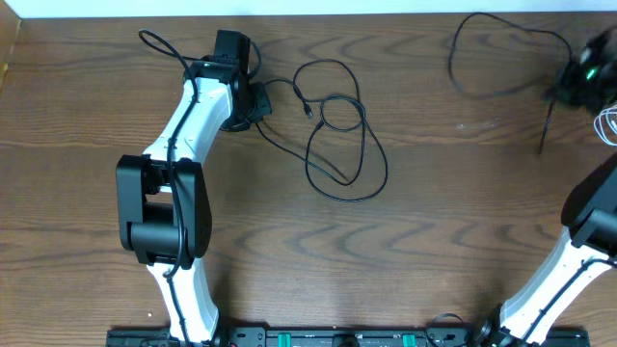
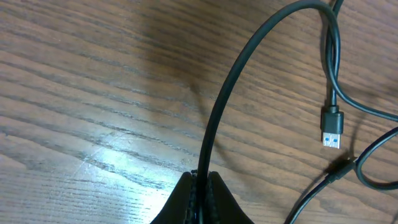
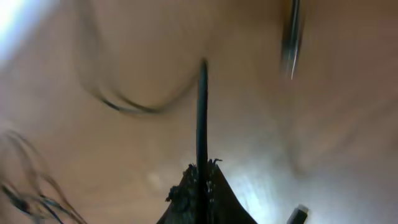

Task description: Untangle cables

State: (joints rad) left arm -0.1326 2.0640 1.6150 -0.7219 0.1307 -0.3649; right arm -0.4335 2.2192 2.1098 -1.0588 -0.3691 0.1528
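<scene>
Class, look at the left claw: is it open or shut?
Shut on a black cable. In the wrist view the left claw has its fingers pressed together with the cable running out between them.

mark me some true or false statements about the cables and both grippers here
1. The left gripper is shut on the looped black cable. True.
2. The USB plug is pinched in the left gripper. False: it lies on the table, apart from that gripper.
3. The right gripper is open and holds nothing. False: it is shut on a second black cable.
4. A white cable lies at the right edge of the overhead view. True.
</scene>
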